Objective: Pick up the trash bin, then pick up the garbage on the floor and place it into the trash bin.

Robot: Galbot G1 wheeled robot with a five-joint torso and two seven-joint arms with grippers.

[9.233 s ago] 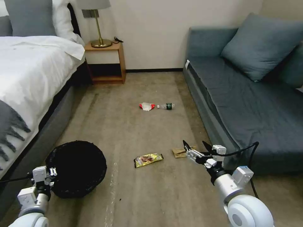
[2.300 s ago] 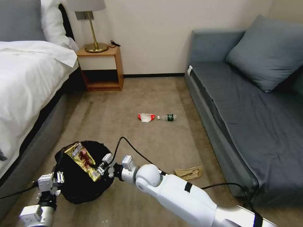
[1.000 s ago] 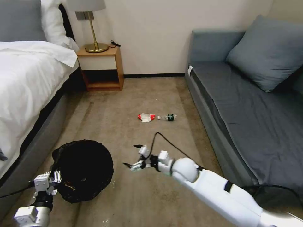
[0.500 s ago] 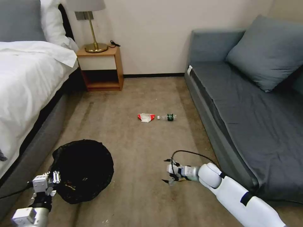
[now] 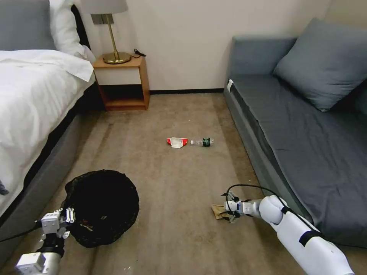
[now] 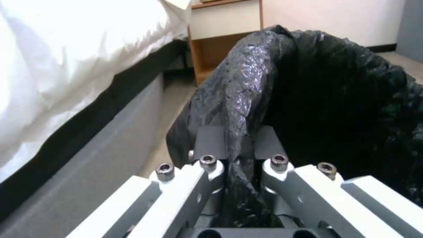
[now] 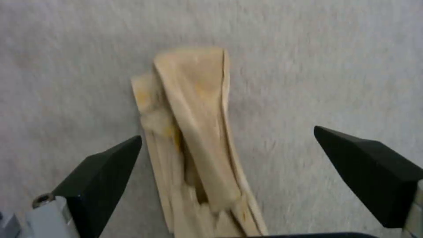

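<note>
While the left pincer [image 6: 238, 155] clamps the bin [image 5: 101, 206] by its bagged rim (mouth kept upward beside the bed [image 5: 34, 99]), the right pincer [image 7: 229, 162] hangs open astride the brown paper [image 7: 194, 132] on the floor, positioned to grasp.

Left wrist: bin rim gripped.
We note the left gripper [image 6: 240, 165] clamped on the trash bin [image 6: 326, 99] liner's rim, beside the bed [image 6: 66, 82].

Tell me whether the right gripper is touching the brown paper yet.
Apart. In the right wrist view the right gripper has its jaws open on either side of the brown paper, with carpet visible between each tip and the paper.
</note>
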